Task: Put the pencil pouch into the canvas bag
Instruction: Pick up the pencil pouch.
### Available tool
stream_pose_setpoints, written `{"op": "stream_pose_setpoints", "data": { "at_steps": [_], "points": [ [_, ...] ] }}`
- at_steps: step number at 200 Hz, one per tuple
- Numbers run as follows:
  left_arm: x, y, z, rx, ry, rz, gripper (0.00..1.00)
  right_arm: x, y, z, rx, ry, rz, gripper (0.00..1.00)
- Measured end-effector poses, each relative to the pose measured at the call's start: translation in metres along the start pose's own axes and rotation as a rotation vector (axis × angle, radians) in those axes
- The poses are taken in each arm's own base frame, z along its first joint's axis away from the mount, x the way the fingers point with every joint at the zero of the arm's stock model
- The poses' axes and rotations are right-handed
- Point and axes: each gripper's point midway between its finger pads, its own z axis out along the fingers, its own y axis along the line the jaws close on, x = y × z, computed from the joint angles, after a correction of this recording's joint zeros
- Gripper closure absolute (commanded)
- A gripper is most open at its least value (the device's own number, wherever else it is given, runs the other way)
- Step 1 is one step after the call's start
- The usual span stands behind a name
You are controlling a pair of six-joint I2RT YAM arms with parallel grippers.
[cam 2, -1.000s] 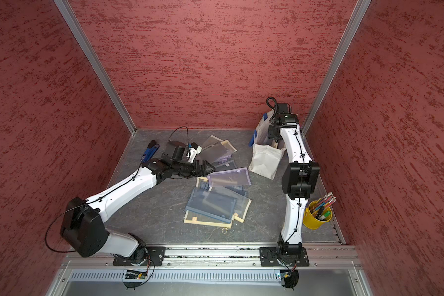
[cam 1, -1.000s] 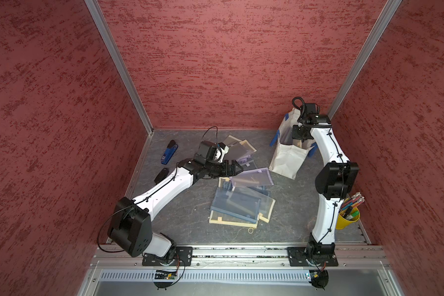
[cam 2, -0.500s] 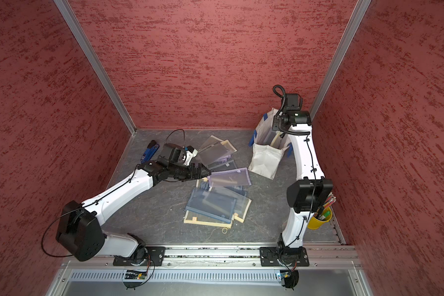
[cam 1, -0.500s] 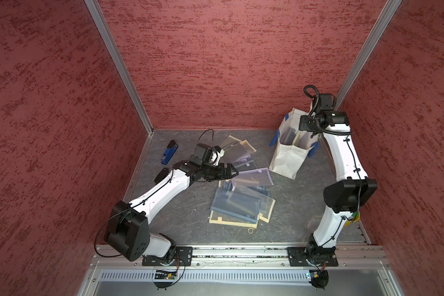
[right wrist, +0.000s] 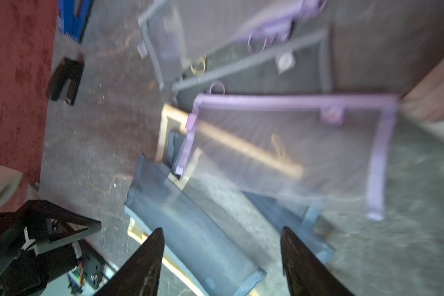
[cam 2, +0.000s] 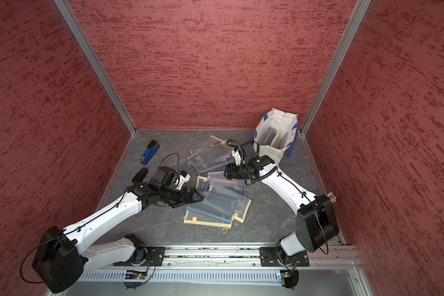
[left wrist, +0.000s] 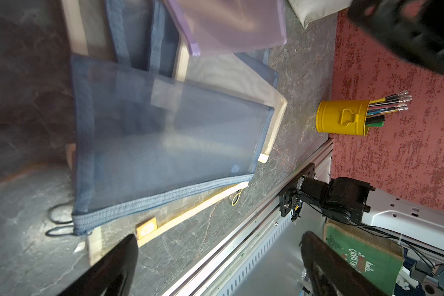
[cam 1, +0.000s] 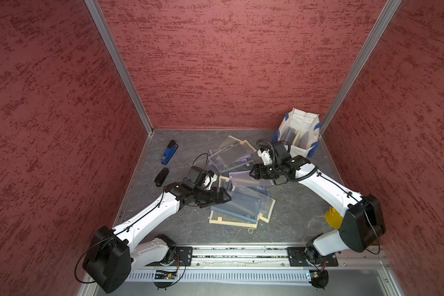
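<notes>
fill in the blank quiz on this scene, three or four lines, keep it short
1. The canvas bag stands in the back ____ corner.
2. The cup holding the pencils is coloured ____.
3. The stapler is coloured ____.
4. The left claw and the right claw both stand ____, with nothing between their tips.

Missing words: right; yellow; blue; open

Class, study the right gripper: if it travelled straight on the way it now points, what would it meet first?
Probably the purple pouch, lying right ahead of the open right gripper. The wrist view is blurred and depth unclear, so the blue pouch next to it might come first.
</notes>
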Motion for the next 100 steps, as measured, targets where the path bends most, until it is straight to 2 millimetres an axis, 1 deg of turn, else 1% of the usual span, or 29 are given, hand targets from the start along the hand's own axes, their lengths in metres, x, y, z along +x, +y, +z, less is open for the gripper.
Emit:
{"op": "stream_pose_setpoints", "data": {
  "at_steps": [9, 20, 49, 69, 88, 100],
  "points": [
    [0.007, 0.002, 0.003, 0.007, 0.009, -0.017, 0.00, 0.011, 0.008, 0.012, -0.042, 0.034, -0.002, 0.29],
    [0.015, 0.007, 0.007, 0.011, 0.022, -0.038, 0.00, 0.018, 0.019, 0.024, -0.091, 0.057, -0.014, 0.30],
    [0.029, 0.020, 0.018, 0.015, 0.054, -0.098, 0.03, 0.023, 0.043, 0.047, -0.191, 0.086, -0.044, 0.32],
    [0.034, 0.026, 0.025, 0.023, 0.062, -0.123, 0.04, 0.025, 0.045, 0.060, -0.213, 0.102, -0.044, 0.33],
    [0.035, 0.029, 0.033, 0.027, 0.070, -0.136, 0.05, 0.028, 0.039, 0.071, -0.203, 0.125, -0.036, 0.33],
    [0.032, 0.029, 0.037, 0.033, 0.068, -0.139, 0.06, 0.031, 0.035, 0.077, -0.193, 0.140, -0.034, 0.33]
  ]
}}
